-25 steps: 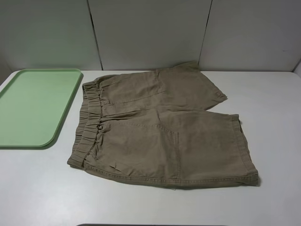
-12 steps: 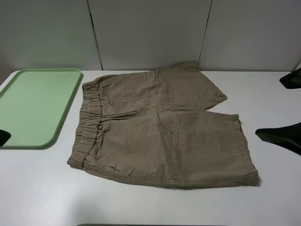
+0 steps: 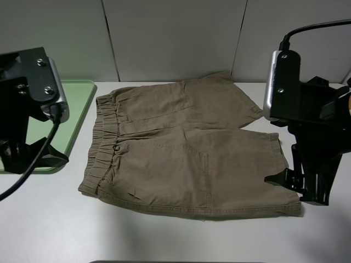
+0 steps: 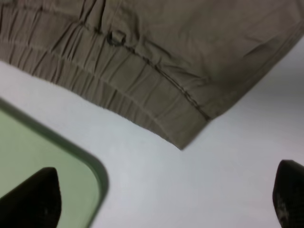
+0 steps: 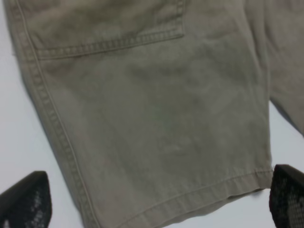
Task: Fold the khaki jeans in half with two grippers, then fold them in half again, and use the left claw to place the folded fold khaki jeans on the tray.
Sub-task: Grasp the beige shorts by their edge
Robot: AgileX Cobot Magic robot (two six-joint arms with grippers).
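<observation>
The khaki jeans lie spread flat on the white table, waistband toward the tray and legs pointing right. The pale-green tray lies at the left, partly hidden by my left arm. My left gripper hangs open over the tray's near right corner, just left of the waistband. In the left wrist view its fingertips straddle the tray corner and bare table, short of the waistband corner. My right gripper is open at the near leg's hem. In the right wrist view its fingertips span that leg.
The white table runs to grey wall panels at the back. Both bulky black arms with their cables stand over the table's left and right ends. A dark edge shows at the bottom middle of the exterior view.
Both arms have come in from the sides. A second ago neither showed, then only fingertips at the edges. Now they hover at the waistband and the leg hem. The jeans have not moved.
</observation>
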